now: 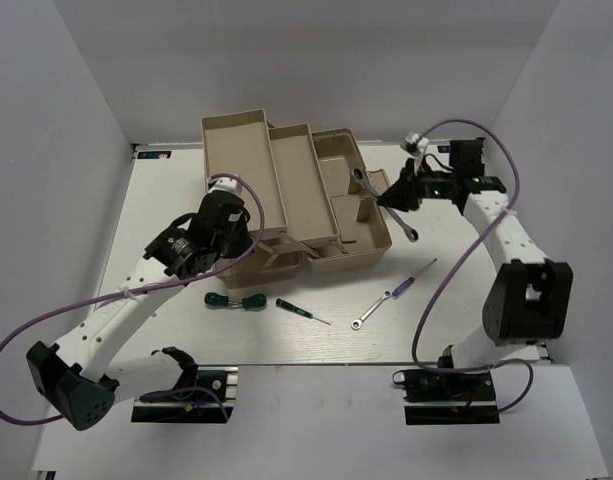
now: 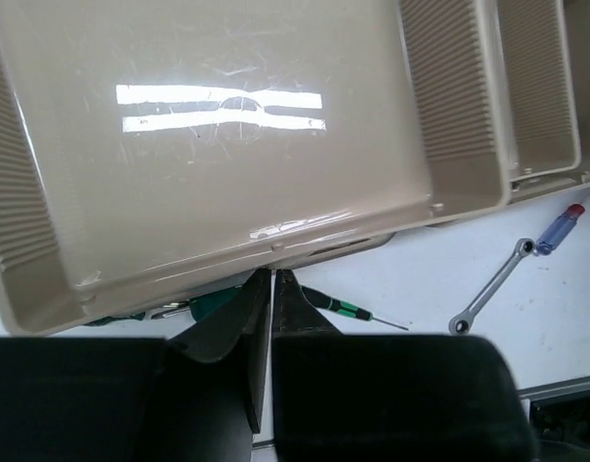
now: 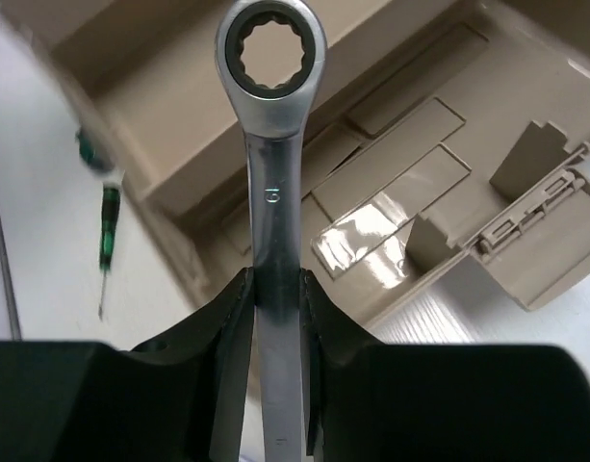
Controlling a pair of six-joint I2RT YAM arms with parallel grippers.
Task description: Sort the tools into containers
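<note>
The left gripper (image 2: 272,284) hangs by the toolbox (image 1: 236,150) near the far edge, fingers pressed together, holding nothing. A spare wrench (image 1: 371,312) and screwdrivers (image 1: 289,305) lie nearer the near edge. The right gripper (image 3: 275,289) is clamped on a silver wrench (image 3: 273,173) over the open box — it looks like drop-off time. Next it should lower and let go — right inside the box.

No readable text from where I sit.
I find only one small stamped mark, on the shank of the silver wrench (image 3: 272,164) in the right wrist view, too faint to read.
</note>
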